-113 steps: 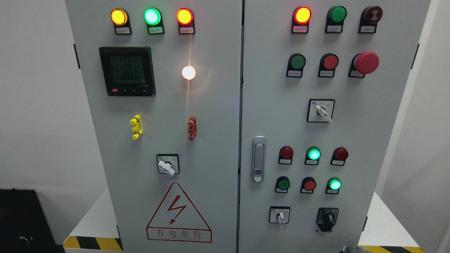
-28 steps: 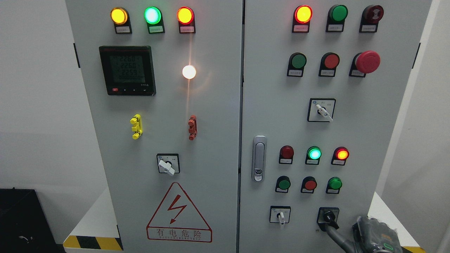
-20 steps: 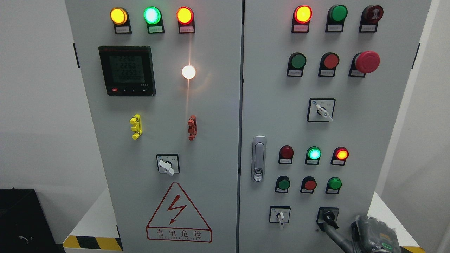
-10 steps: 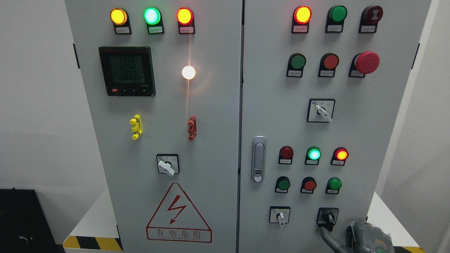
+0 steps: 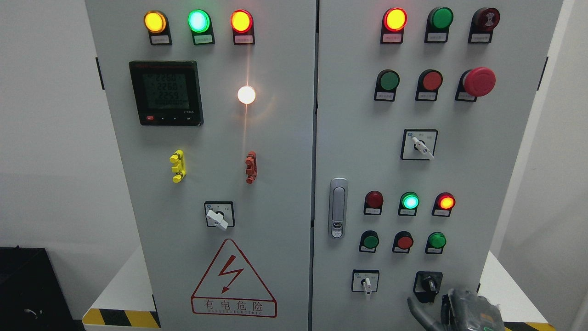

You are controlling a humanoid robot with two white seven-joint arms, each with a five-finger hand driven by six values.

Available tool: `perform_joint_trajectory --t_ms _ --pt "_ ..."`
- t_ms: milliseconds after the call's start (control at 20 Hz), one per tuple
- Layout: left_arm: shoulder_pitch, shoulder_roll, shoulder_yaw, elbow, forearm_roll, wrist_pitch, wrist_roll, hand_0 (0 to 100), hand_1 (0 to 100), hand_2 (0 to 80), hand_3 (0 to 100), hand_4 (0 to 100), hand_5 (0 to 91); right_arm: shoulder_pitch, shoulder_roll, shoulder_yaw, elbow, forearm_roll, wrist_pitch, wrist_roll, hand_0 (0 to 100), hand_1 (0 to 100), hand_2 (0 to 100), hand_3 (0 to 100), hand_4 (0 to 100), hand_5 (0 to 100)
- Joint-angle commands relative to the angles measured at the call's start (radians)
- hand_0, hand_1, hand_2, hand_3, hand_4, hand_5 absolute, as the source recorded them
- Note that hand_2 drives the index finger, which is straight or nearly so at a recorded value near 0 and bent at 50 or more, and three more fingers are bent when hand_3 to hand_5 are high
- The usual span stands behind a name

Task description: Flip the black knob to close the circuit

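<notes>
Black knob (image 5: 430,285) sits low on the right door of the grey cabinet (image 5: 459,151), its pointer angled up and slightly left. Right hand (image 5: 459,312) hangs at the bottom edge just below and right of it, one dark finger (image 5: 415,309) stretched toward the knob but clear of it, fingers loose and holding nothing. Above, one red lamp (image 5: 446,202) and one green lamp (image 5: 409,201) glow.
</notes>
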Motion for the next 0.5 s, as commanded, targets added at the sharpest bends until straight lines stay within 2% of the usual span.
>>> perform_joint_trajectory --t_ms 0,150,350,450 --pt "0.000 0.000 0.000 0.000 0.000 0.000 0.001 12 56 0.0 0 0 0.0 0.066 0.002 0.088 -0.114 -0.130 -0.001 -0.019 0 0 81 100 86 84" --pt "0.000 0.000 0.000 0.000 0.000 0.000 0.001 12 56 0.0 0 0 0.0 0.123 0.002 0.088 -0.167 -0.147 0.003 -0.025 0 1 66 94 82 72" --pt "0.000 0.000 0.000 0.000 0.000 0.000 0.001 12 56 0.0 0 0 0.0 0.198 0.000 0.084 -0.202 -0.248 0.007 -0.108 0 1 52 82 74 63" --pt "0.000 0.000 0.000 0.000 0.000 0.000 0.001 12 56 0.0 0 0 0.0 0.206 0.002 0.076 -0.205 -0.317 0.007 -0.143 0 2 46 74 68 56"
